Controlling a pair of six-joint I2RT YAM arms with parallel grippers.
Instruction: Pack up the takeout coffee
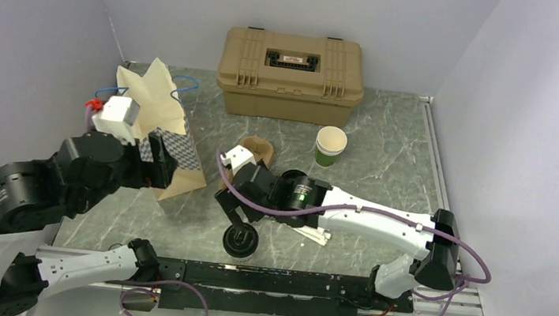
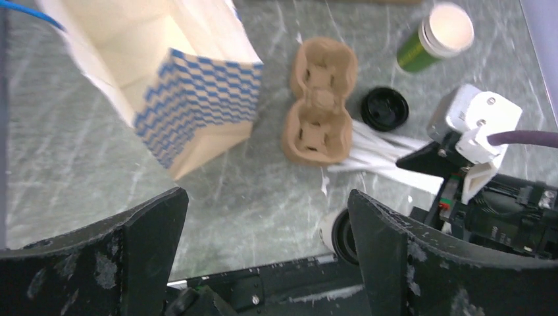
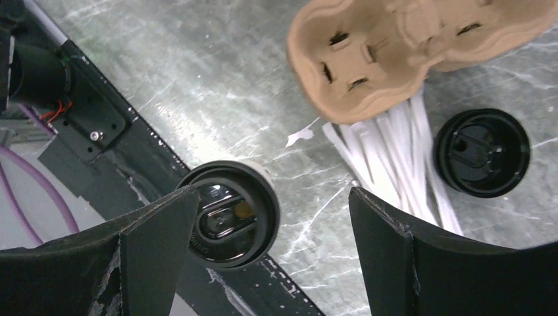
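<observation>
Just under the right gripper, jaws wide and empty, upright at the near edge of the table: the takeout coffee, far from the left gripper, likewise open, by the bag.

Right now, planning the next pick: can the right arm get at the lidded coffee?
Probably yes: the right gripper hangs open right over the lidded coffee, nothing between, though it sits off-centre.

A tool finger partly hides the takeout coffee.
</observation>
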